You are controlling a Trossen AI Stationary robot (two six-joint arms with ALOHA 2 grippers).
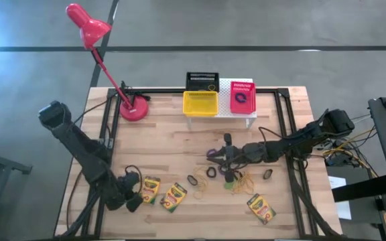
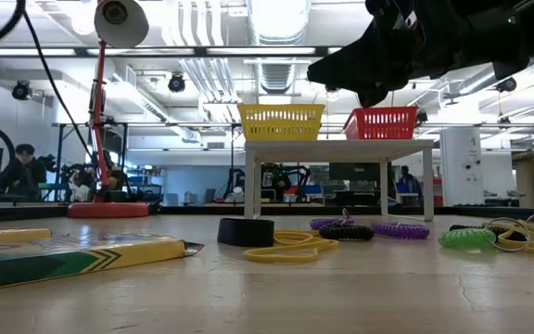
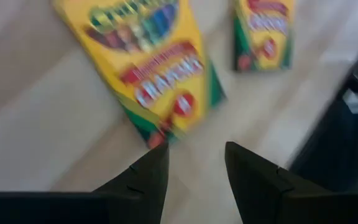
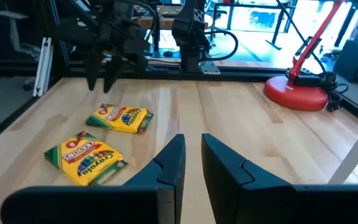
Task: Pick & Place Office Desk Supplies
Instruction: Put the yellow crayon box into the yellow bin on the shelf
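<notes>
Three yellow-green crayon boxes lie flat on the table: one (image 1: 151, 190) beside my left gripper (image 1: 134, 195), one (image 1: 174, 197) just right of it, one (image 1: 261, 207) near the front right. In the left wrist view my left gripper (image 3: 194, 155) is open, just off the near end of a crayon box (image 3: 154, 62). Tan rubber bands (image 1: 245, 179) and small rings (image 1: 211, 173) lie mid-table. My right gripper (image 1: 214, 155) hovers above them, raised in the low view (image 2: 378, 79), open by a narrow gap (image 4: 193, 149), nothing between the fingers. Black (image 1: 201, 82), yellow (image 1: 200, 103) and pink-red (image 1: 242, 98) baskets stand at the far edge.
The red desk lamp (image 1: 134, 110) stands at the far left, its head out past the table. The white perforated riser (image 1: 248, 114) carries the yellow and pink-red baskets. A purple ring (image 1: 242, 100) lies in the pink-red basket. Bare wood shows between the lamp and the rings.
</notes>
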